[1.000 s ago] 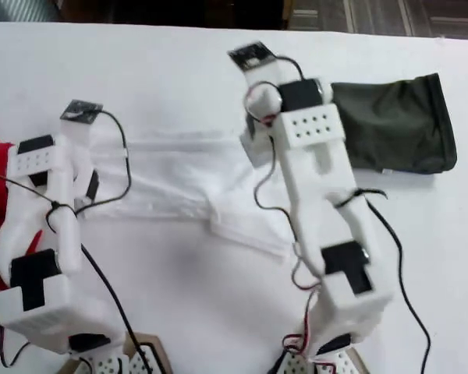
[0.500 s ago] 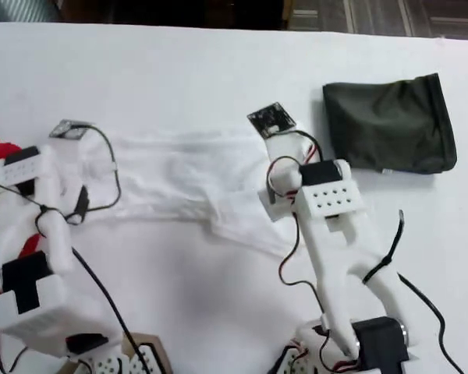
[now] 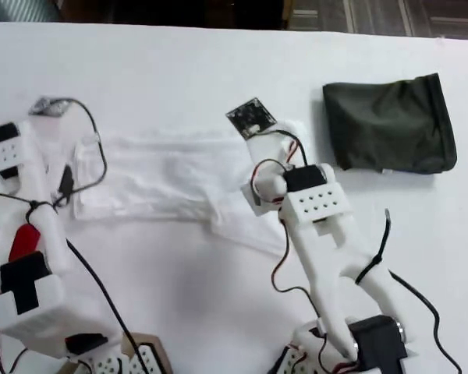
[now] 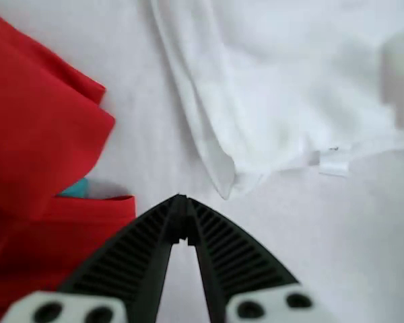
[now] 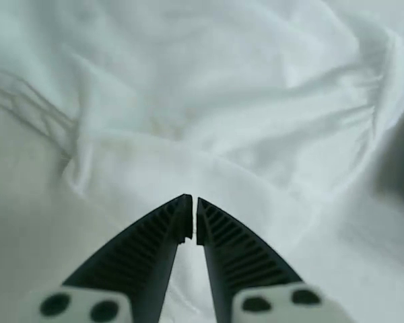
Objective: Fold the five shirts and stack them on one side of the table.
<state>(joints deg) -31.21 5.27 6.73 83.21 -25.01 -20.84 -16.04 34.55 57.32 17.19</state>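
Observation:
A white shirt (image 3: 164, 175) lies as a long rumpled band across the middle of the table. My left gripper (image 4: 182, 217) is shut and holds nothing. It sits over bare table just short of the white shirt's (image 4: 289, 87) corner, with a red shirt (image 4: 34, 148) beside it. My right gripper (image 5: 193, 214) is shut, low over the folds of the white shirt (image 5: 209, 101); whether cloth is pinched in it I cannot tell. A folded dark green shirt (image 3: 390, 125) rests at the far right.
The red shirt (image 3: 19, 243) shows at the table's left edge, partly behind the left arm. A bit of teal cloth (image 4: 74, 188) peeks from under it. Bare white table (image 3: 179, 70) stretches along the far side and between the two arm bases.
The right arm pulled back from the green shirt toward the near side. The left arm shifted left. The white shirt lies practically as it did before.

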